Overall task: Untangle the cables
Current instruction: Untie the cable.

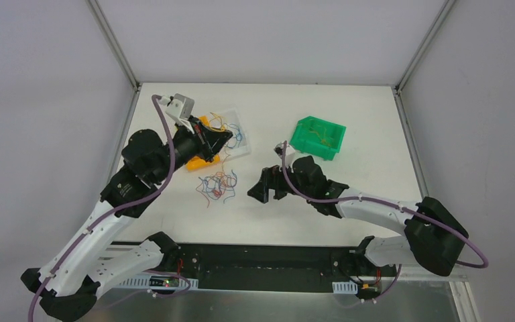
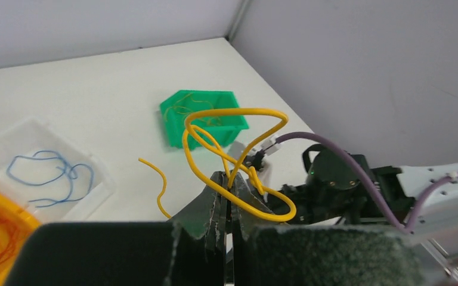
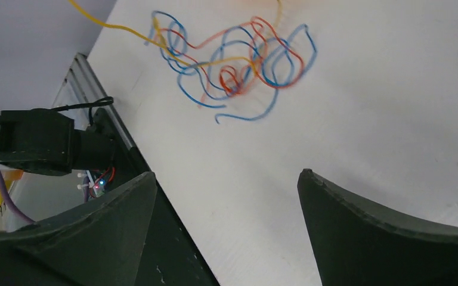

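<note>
A loose clump of thin blue, red and orange cables (image 1: 218, 184) lies on the white table between the two arms; in the right wrist view the cables (image 3: 238, 65) sit ahead of the fingers. A stiff yellow cable (image 2: 238, 113) loops up from my left gripper (image 2: 229, 179), which is shut on it and raised over the orange bin (image 1: 194, 164). From above, the left gripper (image 1: 224, 137) points right. My right gripper (image 1: 261, 191) stands open low over the table, just right of the clump, and the right gripper (image 3: 226, 176) has nothing between its fingers.
A green bin (image 1: 315, 151) holding a few yellow strands stands at the back right, also seen as the green bin (image 2: 176, 128). A clear tray (image 2: 101, 179) with a blue wire lies beside the orange bin (image 2: 0, 199), which holds orange wires.
</note>
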Robot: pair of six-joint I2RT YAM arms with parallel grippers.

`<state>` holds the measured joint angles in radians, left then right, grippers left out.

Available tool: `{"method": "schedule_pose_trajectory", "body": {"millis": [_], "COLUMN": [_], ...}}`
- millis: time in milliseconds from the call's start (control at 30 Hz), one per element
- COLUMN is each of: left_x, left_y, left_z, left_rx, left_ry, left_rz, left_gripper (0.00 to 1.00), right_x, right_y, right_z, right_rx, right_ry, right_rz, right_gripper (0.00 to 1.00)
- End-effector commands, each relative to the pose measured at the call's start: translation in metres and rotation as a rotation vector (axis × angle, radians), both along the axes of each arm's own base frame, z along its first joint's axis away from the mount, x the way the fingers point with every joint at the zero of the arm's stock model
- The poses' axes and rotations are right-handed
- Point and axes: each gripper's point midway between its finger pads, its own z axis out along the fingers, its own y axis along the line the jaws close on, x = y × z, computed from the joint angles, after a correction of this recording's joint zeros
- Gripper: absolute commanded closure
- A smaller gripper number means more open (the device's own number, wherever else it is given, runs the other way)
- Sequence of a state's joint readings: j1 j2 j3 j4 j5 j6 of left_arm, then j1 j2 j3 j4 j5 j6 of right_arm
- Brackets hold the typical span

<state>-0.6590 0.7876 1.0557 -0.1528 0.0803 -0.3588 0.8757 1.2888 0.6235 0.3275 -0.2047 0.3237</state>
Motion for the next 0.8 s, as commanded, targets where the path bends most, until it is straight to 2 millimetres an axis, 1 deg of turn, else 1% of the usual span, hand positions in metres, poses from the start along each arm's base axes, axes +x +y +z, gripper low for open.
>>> {"method": "schedule_pose_trajectory", "body": {"millis": [0,33,133,200,233,300,333,367,433,467,500,533,567,600,633,667,700,767], "left_x": [-0.02,-0.019,-0.016,-0.015,-0.014,-0.011,-0.01,-0.009,-0.004,0.0,0.005,0.009,0.009,0.013,0.018,0.019,0.02,0.02], "left_y": [-0.031,-0.034,-0.038,-0.039,-0.04,-0.04,-0.04,-0.039,-0.033,-0.028,-0.019,-0.011,0.003,0.017,0.032,0.049,0.067,0.101], "left_z": [0.043,0.048,0.064,0.076,0.083,0.095,0.102,0.109,0.121,0.127,0.133,0.137,0.15,0.154,0.155,0.156,0.157,0.153], "left_rx": [-0.094,-0.111,-0.147,-0.166,-0.177,-0.195,-0.203,-0.206,-0.196,-0.184,-0.167,-0.141,-0.112,-0.07,-0.023,0.017,0.048,0.108], "left_ry": [-0.03,-0.026,-0.035,-0.045,-0.052,-0.064,-0.076,-0.092,-0.12,-0.135,-0.146,-0.153,-0.181,-0.185,-0.188,-0.196,-0.208,-0.225], "left_rz": [-0.206,-0.213,-0.221,-0.221,-0.219,-0.213,-0.209,-0.199,-0.159,-0.123,-0.067,-0.016,0.038,0.11,0.188,0.263,0.342,0.492], "left_gripper": [1.0,1.0,1.0,1.0,1.0,1.0,1.0,1.0,1.0,1.0,1.0,1.0,1.0,1.0,1.0,1.0,1.0,1.0], "right_x": [0.005,0.006,0.012,0.019,0.024,0.034,0.038,0.043,0.058,0.068,0.078,0.088,0.097,0.102,0.103,0.102,0.103,0.098], "right_y": [0.035,0.039,0.052,0.063,0.071,0.085,0.094,0.102,0.109,0.106,0.098,0.084,0.062,0.038,0.015,-0.006,-0.03,-0.075], "right_z": [0.068,0.077,0.095,0.101,0.109,0.111,0.109,0.107,0.087,0.07,0.051,0.028,0.004,-0.016,-0.031,-0.042,-0.043,-0.051], "right_rx": [0.222,0.248,0.28,0.293,0.313,0.332,0.339,0.339,0.306,0.277,0.236,0.173,0.094,0.024,-0.037,-0.076,-0.089,-0.122], "right_ry": [-0.283,-0.308,-0.371,-0.403,-0.421,-0.425,-0.419,-0.408,-0.349,-0.315,-0.279,-0.233,-0.182,-0.144,-0.12,-0.099,-0.085,-0.035], "right_rz": [0.093,0.091,0.08,0.063,0.055,0.041,0.039,0.027,-0.047,-0.12,-0.203,-0.306,-0.431,-0.539,-0.614,-0.661,-0.714,-0.8], "right_gripper": [0.08,0.08,0.08,0.07,0.07,0.08,0.1,0.14,0.28,0.35,0.43,0.49,0.52,0.53,0.56,0.58,0.58,0.59]}}
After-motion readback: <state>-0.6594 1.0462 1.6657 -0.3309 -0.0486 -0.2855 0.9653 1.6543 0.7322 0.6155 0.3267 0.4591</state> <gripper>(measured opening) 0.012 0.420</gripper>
